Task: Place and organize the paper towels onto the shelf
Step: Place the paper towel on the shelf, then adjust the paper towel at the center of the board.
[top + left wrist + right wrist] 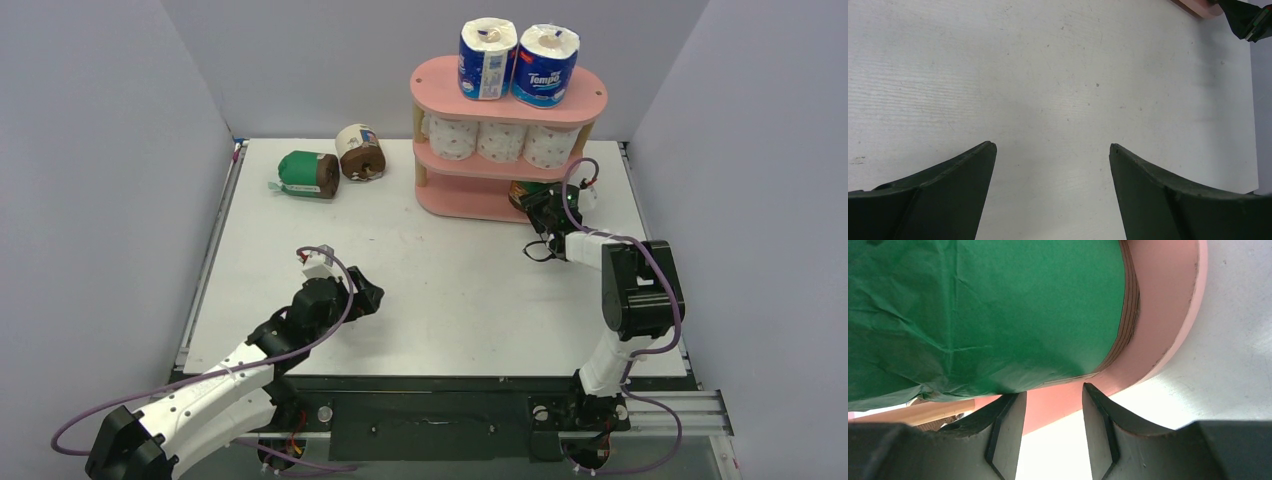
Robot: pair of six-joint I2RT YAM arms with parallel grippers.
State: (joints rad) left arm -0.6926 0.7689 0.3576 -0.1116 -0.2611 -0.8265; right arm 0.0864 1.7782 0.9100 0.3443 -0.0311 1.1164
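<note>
The pink shelf [437, 80] stands at the back right. Two blue-white paper towels [487, 58] stand on its top board, and three white pink-dotted rolls [500, 141] fill the middle tier. A green-wrapped roll [988, 315] lies on the bottom board [1163, 300], right in front of my right gripper [1053, 390]. That gripper's jaws are narrowly open with nothing between them, and its fingertips reach the roll's lower edge. Another green roll [308, 172] and a cream-wrapped brown roll [360, 152] lie on the table at the back left. My left gripper [1053, 146] hangs open over bare table.
Grey walls close in the white table [450, 300] on three sides. The right arm [635, 285] stretches along the right side toward the shelf's bottom tier. The shelf's corner [1198, 6] shows at the top right of the left wrist view.
</note>
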